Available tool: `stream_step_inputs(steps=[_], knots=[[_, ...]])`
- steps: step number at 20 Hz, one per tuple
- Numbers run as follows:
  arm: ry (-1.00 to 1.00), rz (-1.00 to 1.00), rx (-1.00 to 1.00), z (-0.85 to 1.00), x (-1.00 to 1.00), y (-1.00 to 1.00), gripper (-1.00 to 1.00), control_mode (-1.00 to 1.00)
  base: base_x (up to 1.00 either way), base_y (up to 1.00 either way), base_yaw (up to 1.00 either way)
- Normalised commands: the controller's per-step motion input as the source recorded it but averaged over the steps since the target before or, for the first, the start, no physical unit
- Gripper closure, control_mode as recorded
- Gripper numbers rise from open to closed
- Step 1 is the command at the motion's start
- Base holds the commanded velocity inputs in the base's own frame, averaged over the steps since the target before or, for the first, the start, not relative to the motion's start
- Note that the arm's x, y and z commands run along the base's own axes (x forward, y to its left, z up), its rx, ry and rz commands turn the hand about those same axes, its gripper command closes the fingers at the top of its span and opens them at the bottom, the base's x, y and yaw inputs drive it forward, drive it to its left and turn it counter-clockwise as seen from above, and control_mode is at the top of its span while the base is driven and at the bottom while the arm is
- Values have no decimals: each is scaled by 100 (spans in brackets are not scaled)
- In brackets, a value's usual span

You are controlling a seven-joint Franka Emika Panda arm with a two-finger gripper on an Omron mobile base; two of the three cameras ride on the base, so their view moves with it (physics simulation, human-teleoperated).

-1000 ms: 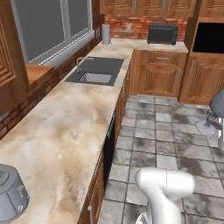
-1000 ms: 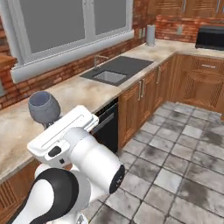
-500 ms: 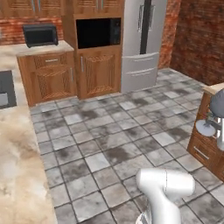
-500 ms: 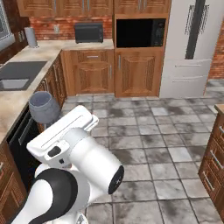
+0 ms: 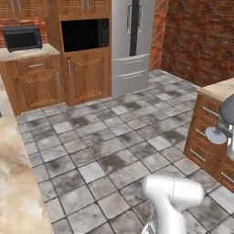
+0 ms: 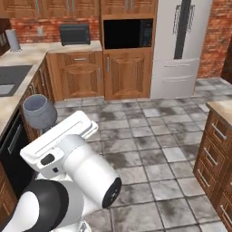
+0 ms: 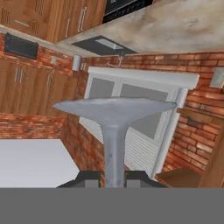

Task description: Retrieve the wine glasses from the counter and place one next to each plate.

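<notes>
Beige marbled counter (image 6: 27, 59), black toaster oven (image 6: 74, 34), grey canister (image 6: 13, 40)

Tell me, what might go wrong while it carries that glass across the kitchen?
The claw pinches only the thin stem of the clear grey-tinted stemmed wine glass, so it could slip or tip if the base jolts. The glass's bowl rides high beside the white arm, close to the beige marbled stone counter edge; a tight turn might knock it.
</notes>
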Motion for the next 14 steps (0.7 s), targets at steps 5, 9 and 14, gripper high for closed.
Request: stream_step_inputs(steps=[5, 9, 14], knots=[[0, 0, 0, 0, 0, 0, 100, 100, -51, 6, -80], [0, 0, 0, 0, 0, 0, 100, 100, 1, -55, -73], [0, 0, 0, 0, 0, 0, 100, 100, -16, -100, -40]])
